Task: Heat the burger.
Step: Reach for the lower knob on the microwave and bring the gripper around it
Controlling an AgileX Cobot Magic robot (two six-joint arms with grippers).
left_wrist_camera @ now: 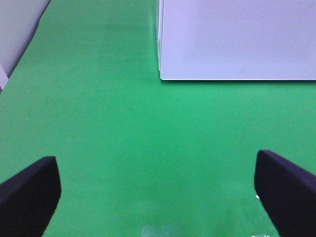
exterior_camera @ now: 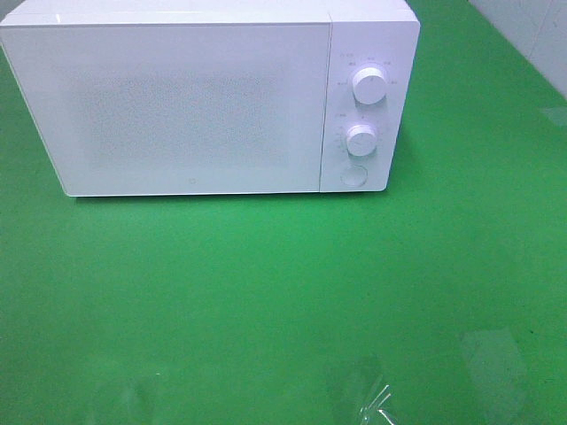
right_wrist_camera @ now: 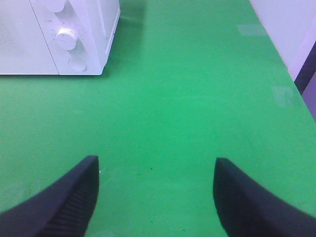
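Fingers (left_wrist_camera: 29,190) of left gripper (left_wrist_camera: 158,197) spread full, empty; right gripper (right_wrist_camera: 155,197) wide too, nothing held. Both hover low over green table (exterior_camera: 266,292), back from closed microwave (exterior_camera: 195,106) — likely leaving door room. Burger not in view — you cannot tell if inside.

The left gripper (left_wrist_camera: 155,165) has its black fingers (left_wrist_camera: 29,192) spread wide apart over the green table (left_wrist_camera: 98,108), with the white microwave (left_wrist_camera: 237,39) sitting farther off ahead.
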